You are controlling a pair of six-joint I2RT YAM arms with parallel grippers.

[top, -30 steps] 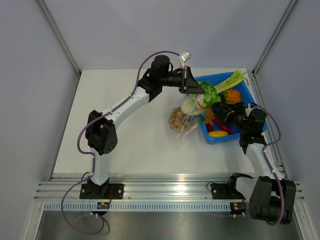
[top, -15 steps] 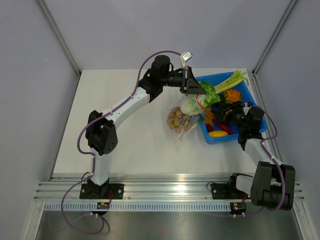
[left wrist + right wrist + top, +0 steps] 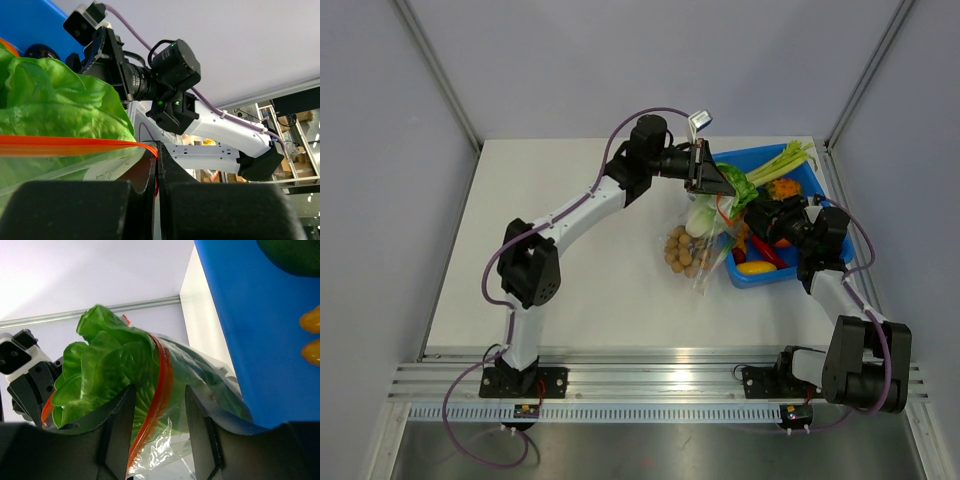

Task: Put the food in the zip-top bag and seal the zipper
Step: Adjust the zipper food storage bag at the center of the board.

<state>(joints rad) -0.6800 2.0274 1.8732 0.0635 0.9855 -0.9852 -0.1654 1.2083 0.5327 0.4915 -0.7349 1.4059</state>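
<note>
The clear zip-top bag (image 3: 705, 250) hangs from my left gripper (image 3: 708, 180), which is shut on one end of the orange-red zipper (image 3: 75, 145). The bag holds a cluster of brown balls (image 3: 682, 250) and the white-green cabbage (image 3: 704, 214), whose green leaves (image 3: 55, 100) stick out of the mouth. My right gripper (image 3: 757, 214) is open, and the zipper strip (image 3: 161, 385) and bag mouth pass between its fingers (image 3: 120, 430) without being clamped. Celery stalks (image 3: 785, 157), an orange piece (image 3: 783, 188), a red piece (image 3: 770, 255) and a yellow piece (image 3: 757, 267) lie in the blue bin.
The blue bin (image 3: 817, 190) stands at the right of the white table, directly beside the hanging bag; its wall (image 3: 250, 315) fills the right of the right wrist view. The right arm's forearm lies over the bin's near right corner.
My left gripper has shifted only slightly with the bag, which now hangs more steeply. My right gripper has barely moved and still straddles the bag's mouth.
</note>
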